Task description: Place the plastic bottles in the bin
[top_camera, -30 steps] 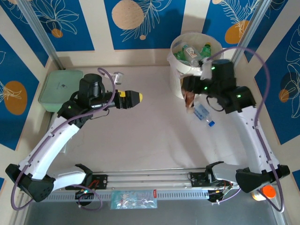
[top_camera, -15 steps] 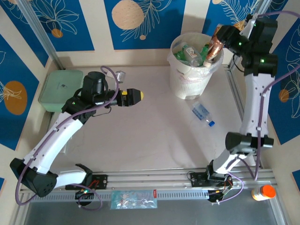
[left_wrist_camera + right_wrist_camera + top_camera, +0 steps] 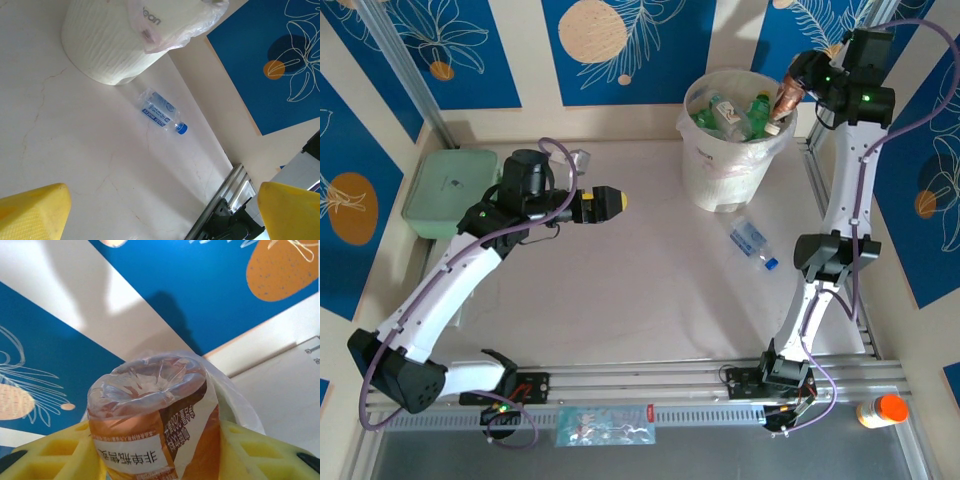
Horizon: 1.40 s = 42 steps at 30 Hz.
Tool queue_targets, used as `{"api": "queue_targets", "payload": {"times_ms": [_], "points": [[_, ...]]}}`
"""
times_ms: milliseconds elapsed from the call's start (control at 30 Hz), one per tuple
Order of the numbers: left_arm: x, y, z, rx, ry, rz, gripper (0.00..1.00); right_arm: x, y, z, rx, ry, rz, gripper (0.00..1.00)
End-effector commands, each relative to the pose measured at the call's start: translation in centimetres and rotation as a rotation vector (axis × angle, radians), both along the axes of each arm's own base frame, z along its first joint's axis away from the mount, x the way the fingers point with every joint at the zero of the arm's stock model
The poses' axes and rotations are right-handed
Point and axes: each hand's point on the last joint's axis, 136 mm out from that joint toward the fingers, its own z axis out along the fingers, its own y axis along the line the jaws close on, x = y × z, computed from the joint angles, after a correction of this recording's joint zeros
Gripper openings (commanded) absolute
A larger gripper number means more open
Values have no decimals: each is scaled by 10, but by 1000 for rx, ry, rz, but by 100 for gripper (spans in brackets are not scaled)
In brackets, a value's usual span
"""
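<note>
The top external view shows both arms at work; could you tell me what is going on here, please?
The right end effector is shut on a brown-labelled bottle, holding it tilted above the right rim of the bin, which already holds several bottles. One blue-labelled bottle lies on the table just in front of the bin. The left end effector hangs open and empty over the table's left half.
</note>
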Motion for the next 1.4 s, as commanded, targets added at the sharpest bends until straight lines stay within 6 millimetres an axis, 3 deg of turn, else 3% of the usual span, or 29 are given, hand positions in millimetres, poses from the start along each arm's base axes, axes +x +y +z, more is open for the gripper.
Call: {"api": "queue_targets", "payload": {"times_ms": [0, 367, 533, 633, 867, 1067, 1167, 1267, 1367], "points": [[4, 0, 14, -13, -53, -20, 96, 5, -3, -5, -36, 8, -6, 50], [10, 0, 10, -12, -43, -13, 95, 26, 31, -86, -27, 182, 94, 53], [12, 1, 10, -3, -40, -6, 95, 27, 44, -90, -74, 194, 114, 63], [13, 2, 11, 0, -44, 0, 95, 20, 43, -74, -89, 168, 101, 73], [11, 8, 17, 8, -67, 20, 96, -12, 43, -29, -149, 100, 70, 86], [5, 14, 22, 10, -90, 34, 96, -51, 57, -9, -192, 60, 81, 87], [4, 15, 17, -1, -84, 42, 96, -75, 80, -13, -225, 59, 131, 87], [2, 12, 5, -15, -59, 44, 96, -103, 108, -24, -259, 46, 191, 86], [2, 11, -4, -11, -45, 42, 96, -130, 124, -42, -247, 49, 236, 85]]}}
